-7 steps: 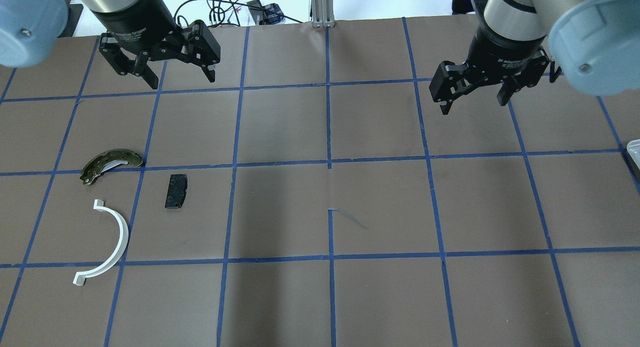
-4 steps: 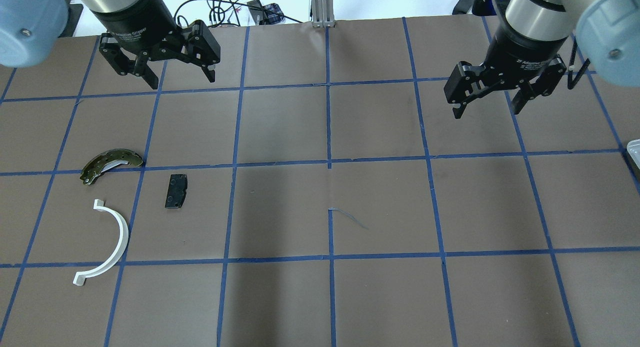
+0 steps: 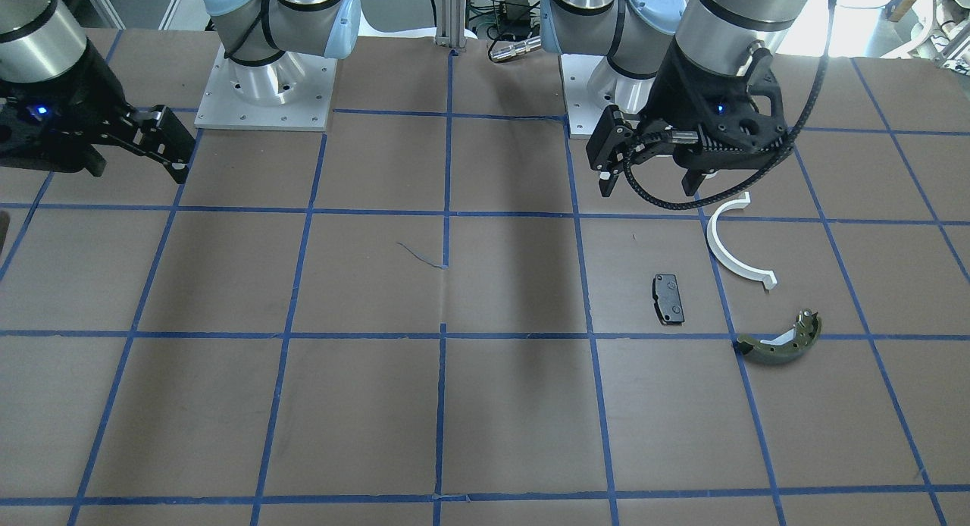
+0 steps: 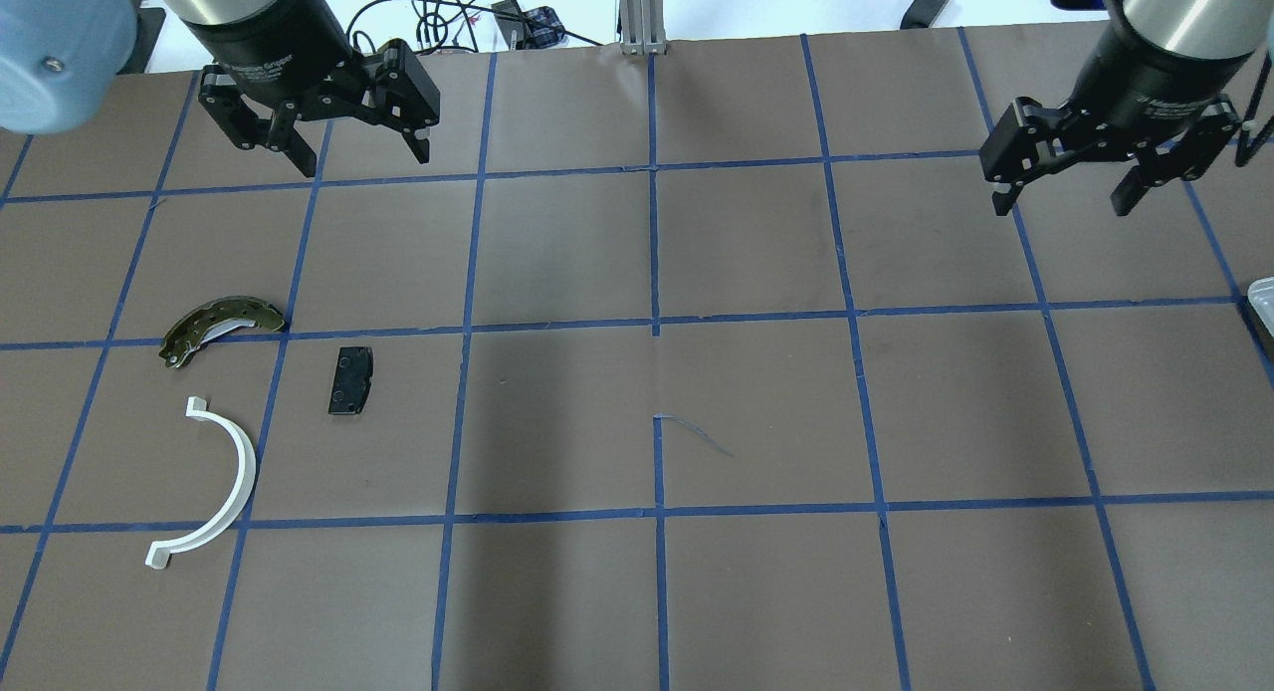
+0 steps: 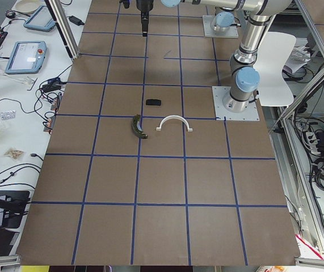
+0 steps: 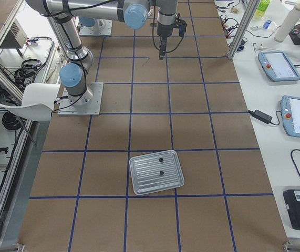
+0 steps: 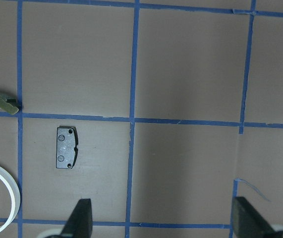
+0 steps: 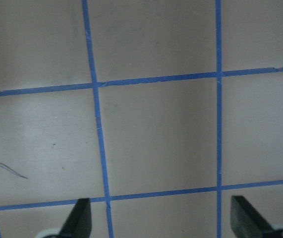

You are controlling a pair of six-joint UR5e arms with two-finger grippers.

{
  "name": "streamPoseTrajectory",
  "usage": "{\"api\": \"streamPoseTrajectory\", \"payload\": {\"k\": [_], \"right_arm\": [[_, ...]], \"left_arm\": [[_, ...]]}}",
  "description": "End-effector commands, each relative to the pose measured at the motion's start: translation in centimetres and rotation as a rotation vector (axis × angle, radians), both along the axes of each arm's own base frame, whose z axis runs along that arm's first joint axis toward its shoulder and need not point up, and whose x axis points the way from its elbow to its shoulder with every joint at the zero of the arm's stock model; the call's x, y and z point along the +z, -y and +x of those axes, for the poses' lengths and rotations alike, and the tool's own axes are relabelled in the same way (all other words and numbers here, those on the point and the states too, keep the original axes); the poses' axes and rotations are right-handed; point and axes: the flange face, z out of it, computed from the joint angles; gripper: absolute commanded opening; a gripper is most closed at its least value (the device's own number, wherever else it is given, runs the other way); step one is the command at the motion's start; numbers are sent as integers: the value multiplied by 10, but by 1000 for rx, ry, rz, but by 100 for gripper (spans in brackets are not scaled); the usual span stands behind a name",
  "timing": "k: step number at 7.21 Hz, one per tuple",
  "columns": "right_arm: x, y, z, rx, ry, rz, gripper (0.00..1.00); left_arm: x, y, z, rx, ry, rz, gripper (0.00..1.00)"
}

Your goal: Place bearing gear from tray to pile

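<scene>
The pile lies on the robot's left side of the table: a white half-ring [image 4: 224,482], a small black pad [image 4: 349,380] and an olive-green brake shoe [image 4: 221,325]. My left gripper [image 4: 314,158] hangs open and empty beyond the pile; its wrist view shows the pad [image 7: 66,147] ahead of its open fingers. The metal tray [image 6: 139,184] sits near the table's right end with two small dark parts [image 6: 161,171] on it, too small to tell apart. Only the tray's corner [image 4: 1262,295] shows overhead. My right gripper [image 4: 1065,198] is open and empty, left of the tray.
Brown table paper with a blue tape grid. A thin scratch [image 4: 697,434] marks the middle. Cables [image 4: 448,19] and an aluminium post [image 4: 642,14] stand at the far edge. The right wrist view shows only bare table [image 8: 156,134] below the open fingers.
My right gripper has moved to the right, toward the table's right edge, still open. The left gripper and the pile have not moved.
</scene>
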Motion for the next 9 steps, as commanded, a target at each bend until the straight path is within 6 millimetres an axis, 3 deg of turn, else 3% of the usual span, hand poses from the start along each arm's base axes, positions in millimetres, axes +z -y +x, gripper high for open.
{"api": "streamPoseTrajectory", "payload": {"k": [1,3,4,5,6,7,8,9], "right_arm": [[-4,-3,-68,-75,-79,42,100],[-19,-6,-92,-11,-66,67,100],[-23,-13,-134,-47,-62,72,100],[-45,-23,-185,49,-8,113,100],[-76,-16,-241,67,-14,75,100],[-114,4,-286,153,-45,32,100],[-144,8,-322,149,-69,51,100],[-158,4,-348,234,-67,41,98]], "left_arm": [[0,0,1,2,1,1,100],[-1,0,1,1,2,3,100],[-1,0,0,1,1,3,100],[0,-1,0,-1,5,1,100],[1,-1,2,1,5,1,100],[1,-2,1,-1,4,1,100],[1,-2,1,1,4,1,100],[1,-1,1,-1,4,0,100]]}}
